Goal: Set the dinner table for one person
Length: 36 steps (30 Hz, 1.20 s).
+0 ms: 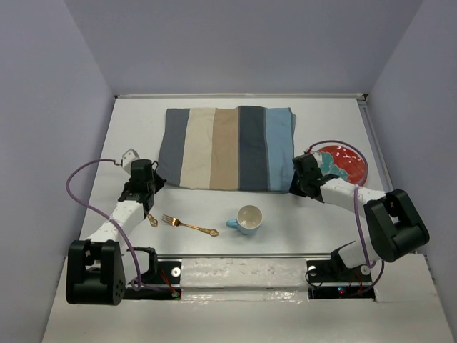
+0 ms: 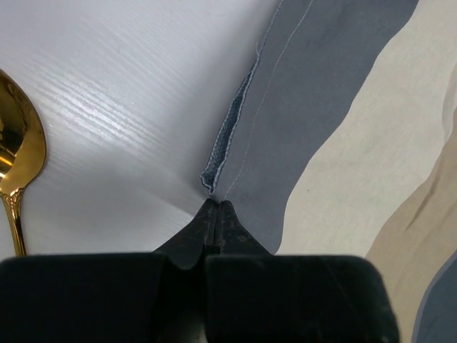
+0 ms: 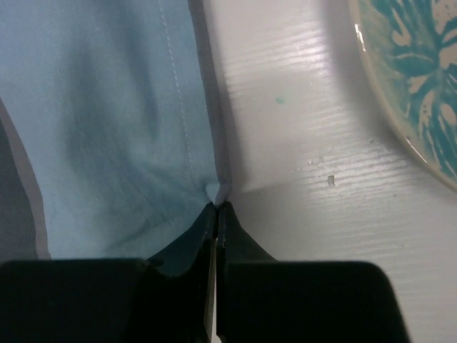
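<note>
The striped cloth mat (image 1: 227,148) lies on the white dinner table (image 1: 214,207) at the far middle. My left gripper (image 1: 152,183) is shut on the mat's near left corner, which shows grey in the left wrist view (image 2: 285,114). My right gripper (image 1: 294,187) is shut on the mat's near right corner, light blue in the right wrist view (image 3: 121,121). A gold fork (image 1: 188,225) and a gold spoon (image 1: 152,220) lie near the left arm. A light blue cup (image 1: 248,219) stands upright in front. A red and teal plate (image 1: 343,164) sits at the right.
The gold spoon's bowl shows at the left edge of the left wrist view (image 2: 18,153). The plate's patterned rim shows top right in the right wrist view (image 3: 414,86). Grey walls enclose the table on three sides.
</note>
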### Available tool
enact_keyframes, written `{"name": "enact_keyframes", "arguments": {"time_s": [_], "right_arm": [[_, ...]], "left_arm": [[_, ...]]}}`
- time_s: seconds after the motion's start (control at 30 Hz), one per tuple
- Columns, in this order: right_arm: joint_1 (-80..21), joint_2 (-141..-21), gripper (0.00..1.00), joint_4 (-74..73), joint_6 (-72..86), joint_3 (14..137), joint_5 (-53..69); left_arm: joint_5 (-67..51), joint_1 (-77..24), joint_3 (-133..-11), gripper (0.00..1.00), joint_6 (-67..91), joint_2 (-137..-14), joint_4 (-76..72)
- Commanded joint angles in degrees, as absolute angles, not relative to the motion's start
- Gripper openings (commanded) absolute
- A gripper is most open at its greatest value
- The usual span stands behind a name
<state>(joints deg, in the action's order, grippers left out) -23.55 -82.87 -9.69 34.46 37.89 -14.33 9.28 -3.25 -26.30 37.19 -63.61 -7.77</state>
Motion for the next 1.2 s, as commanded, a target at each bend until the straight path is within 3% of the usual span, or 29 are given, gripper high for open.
{"name": "enact_keyframes", "arguments": {"time_s": [0.0, 0.3, 0.33, 0.37, 0.47, 0.5, 0.7, 0.83, 0.9, 1.17], "right_arm": [[-22.9, -80.2, 0.0, -12.5, 36.2, 37.3, -19.0], [-22.9, -73.7, 0.0, -15.6, 37.8, 35.7, -20.0], [-22.9, -73.2, 0.1, -15.7, 38.0, 35.3, -20.1], [-22.9, -72.0, 0.2, -15.7, 38.2, 35.0, -20.2], [-22.9, -69.7, 0.52, -16.7, 38.1, 34.6, -20.6], [-22.9, -67.6, 0.63, -17.7, 37.9, 34.9, -20.4], [-15.5, -57.3, 0.73, -19.5, 38.1, 37.7, -18.3], [-3.8, -49.6, 0.74, -19.7, 38.4, 37.5, -14.7], [3.2, -46.3, 0.79, -19.6, 38.7, 37.1, -13.2], [25.8, -50.9, 0.84, -15.2, 41.1, 33.8, 4.3]], "left_arm": [[10.3, -2.9, -23.7, 0.0, 38.5, -61.6, -11.4], [10.1, -2.9, -19.5, 0.0, 39.3, -56.1, -10.7], [10.0, -2.9, -19.3, 0.01, 39.3, -55.7, -10.8], [9.4, -2.9, -18.9, 0.24, 39.4, -55.3, -10.7], [8.2, -2.9, -18.7, 0.68, 39.5, -52.6, -10.5], [7.8, -3.0, -19.4, 0.97, 39.3, -50.6, -9.9], [3.7, -3.2, -27.2, 0.99, 38.4, -41.4, -8.0], [-4.0, -4.0, -34.6, 0.99, 35.1, -39.5, -8.1], [-10.6, -4.2, -38.6, 0.99, 32.4, -38.9, -8.0], [-24.3, -14.8, -43.1, 0.99, 18.1, -33.9, -4.6]]}}
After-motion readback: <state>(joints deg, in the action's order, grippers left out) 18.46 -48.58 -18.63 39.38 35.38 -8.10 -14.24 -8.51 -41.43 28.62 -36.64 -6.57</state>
